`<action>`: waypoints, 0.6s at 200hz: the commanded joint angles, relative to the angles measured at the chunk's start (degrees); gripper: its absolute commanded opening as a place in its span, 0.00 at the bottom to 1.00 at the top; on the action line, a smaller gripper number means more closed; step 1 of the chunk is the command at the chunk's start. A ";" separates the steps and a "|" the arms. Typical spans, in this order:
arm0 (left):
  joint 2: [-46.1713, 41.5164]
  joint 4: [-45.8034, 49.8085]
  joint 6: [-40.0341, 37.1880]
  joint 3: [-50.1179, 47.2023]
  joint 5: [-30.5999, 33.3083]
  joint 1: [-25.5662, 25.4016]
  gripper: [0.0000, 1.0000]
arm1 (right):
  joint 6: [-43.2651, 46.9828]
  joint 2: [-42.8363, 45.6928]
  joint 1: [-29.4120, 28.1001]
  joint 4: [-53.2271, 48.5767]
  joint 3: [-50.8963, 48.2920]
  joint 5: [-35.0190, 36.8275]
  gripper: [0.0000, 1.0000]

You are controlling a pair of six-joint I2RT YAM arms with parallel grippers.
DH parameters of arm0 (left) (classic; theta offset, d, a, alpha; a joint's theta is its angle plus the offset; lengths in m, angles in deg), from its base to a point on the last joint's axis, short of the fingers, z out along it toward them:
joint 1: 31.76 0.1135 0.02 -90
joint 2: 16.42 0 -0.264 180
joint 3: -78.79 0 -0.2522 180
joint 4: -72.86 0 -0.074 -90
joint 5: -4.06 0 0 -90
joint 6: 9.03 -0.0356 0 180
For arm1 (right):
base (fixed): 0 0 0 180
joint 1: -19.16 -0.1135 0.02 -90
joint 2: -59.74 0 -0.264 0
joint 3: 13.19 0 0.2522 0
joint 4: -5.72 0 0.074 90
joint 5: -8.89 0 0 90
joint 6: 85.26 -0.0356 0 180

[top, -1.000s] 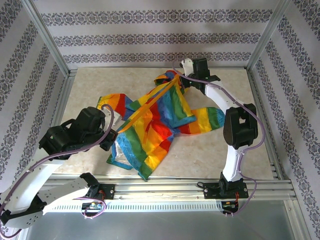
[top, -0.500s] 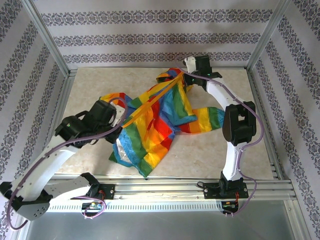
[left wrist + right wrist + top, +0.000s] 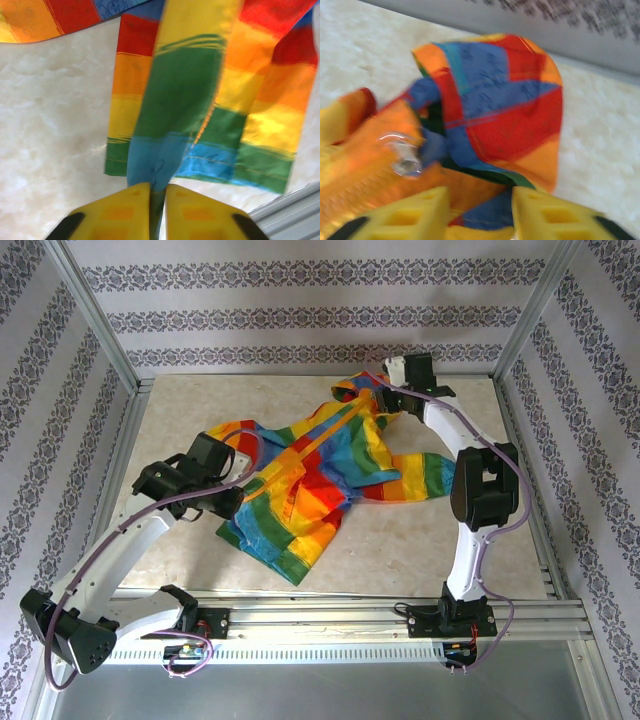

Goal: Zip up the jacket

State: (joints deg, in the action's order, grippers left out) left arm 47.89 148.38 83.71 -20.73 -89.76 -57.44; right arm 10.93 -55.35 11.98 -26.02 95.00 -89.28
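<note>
The jacket [image 3: 320,465] lies with its zipper [image 3: 320,430] diagonal, from my left tool [image 3: 158,192], clamped narrow on the near hem, to my right tool [image 3: 480,200] at the far collar, where I cannot tell the grip.

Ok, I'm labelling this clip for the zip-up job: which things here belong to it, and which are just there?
Job: rainbow-striped jacket, its orange zipper, left gripper pinching the hem, right gripper at the hood.
Just there: marble-look table, aluminium frame, patterned walls.
</note>
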 commanded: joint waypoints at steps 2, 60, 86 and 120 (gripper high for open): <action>0.99 4.03 0.23 0.43 3.02 1.36 0.37 | -1.11 5.44 1.71 2.93 -3.20 4.60 0.50; -3.99 4.29 2.05 3.42 7.90 2.24 0.60 | -2.07 17.16 1.65 3.57 -10.70 6.10 0.59; -7.03 2.89 2.05 6.52 11.25 2.38 0.67 | -4.00 24.42 1.72 4.69 -15.41 4.94 0.61; -11.64 -2.04 -0.31 10.45 18.14 2.47 0.90 | -5.82 35.24 1.64 6.31 -22.24 4.81 0.68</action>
State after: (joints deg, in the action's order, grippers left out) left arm 39.67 150.32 85.07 -12.99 -78.52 -55.64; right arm 7.70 -26.54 14.03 -21.48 77.32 -84.58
